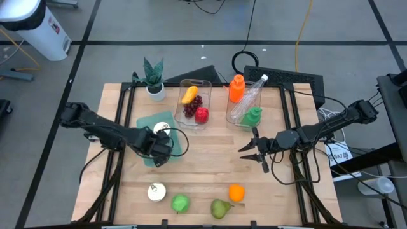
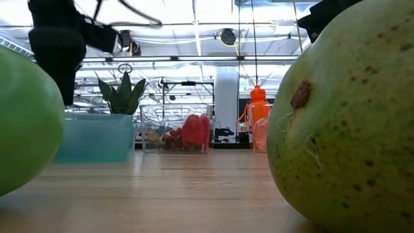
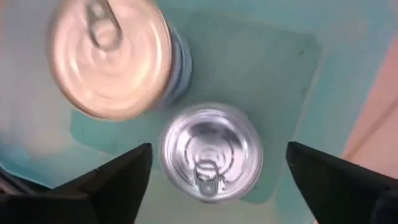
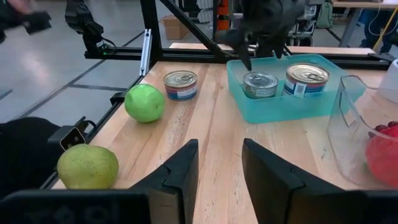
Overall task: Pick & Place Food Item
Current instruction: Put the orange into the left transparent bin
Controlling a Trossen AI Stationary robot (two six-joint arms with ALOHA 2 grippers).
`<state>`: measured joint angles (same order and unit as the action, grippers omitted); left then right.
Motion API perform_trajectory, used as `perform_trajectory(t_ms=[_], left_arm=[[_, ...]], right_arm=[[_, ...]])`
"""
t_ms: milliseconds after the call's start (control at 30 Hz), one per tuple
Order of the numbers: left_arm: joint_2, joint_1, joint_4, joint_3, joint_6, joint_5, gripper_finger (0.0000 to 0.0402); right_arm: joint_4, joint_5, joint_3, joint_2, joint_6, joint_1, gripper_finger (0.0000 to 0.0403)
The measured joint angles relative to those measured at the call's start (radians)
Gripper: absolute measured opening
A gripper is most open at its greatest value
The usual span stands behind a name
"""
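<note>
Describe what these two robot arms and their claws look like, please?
Both arms are dark, nearly black, built from jointed segments with black cables looping alongside. The left gripper and the right gripper each end in two flat, tapered black fingers, wedge-shaped when seen close up. No markings are visible.

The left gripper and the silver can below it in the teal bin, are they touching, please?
Apart: the left wrist view shows both fingers wide of the silver can.
</note>
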<state>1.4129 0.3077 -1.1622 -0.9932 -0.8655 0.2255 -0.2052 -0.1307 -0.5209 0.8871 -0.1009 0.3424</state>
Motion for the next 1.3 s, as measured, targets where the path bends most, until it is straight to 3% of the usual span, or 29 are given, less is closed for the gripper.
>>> perform_trajectory(t_ms=[167, 300, 400, 500, 733, 833, 1067, 1300], left_arm=[[-0.121, 0.069, 0.092, 0.001, 0.023, 0.117, 0.0296], [-0.262, 0.151, 0.307, 0.035, 0.174, 0.213, 0.0207], [-0.34, 0.166, 0.534, 0.112, 0.335, 0.175, 0.0129], [-0.382, 0.148, 0.754, 0.216, 0.477, 0.065, 0.0064], [-0.384, 0.055, 1.336, 0.481, 0.773, -0.084, 0.0051], [-0.407, -0.017, 1.531, 0.593, 0.811, -0.128, 0.0051], [-0.465, -0.202, 1.642, 0.715, 0.682, -0.153, 0.0051], [-0.466, -0.182, 1.747, 0.75, 0.753, -0.153, 0.0051]], right_arm=[[0.0, 0.0, 0.0, 0.0, 0.01, 0.0, 0.0103], [0.001, 0.0, 0.0, 0.0, 0.031, 0.0, 0.0096], [0.002, 0.001, 0.0, 0.0, 0.058, 0.0, 0.0092], [-0.003, 0.001, 0.002, 0.0, 0.082, 0.0, 0.0089], [-0.007, 0.001, 0.017, 0.0, 0.093, 0.0, 0.0088], [-0.007, 0.001, 0.017, 0.0, 0.095, 0.0, 0.0088], [-0.004, 0.001, 0.017, 0.0, 0.151, 0.0, 0.0088], [0.001, -0.001, 0.018, 0.0, 0.171, 0.0, 0.0088]])
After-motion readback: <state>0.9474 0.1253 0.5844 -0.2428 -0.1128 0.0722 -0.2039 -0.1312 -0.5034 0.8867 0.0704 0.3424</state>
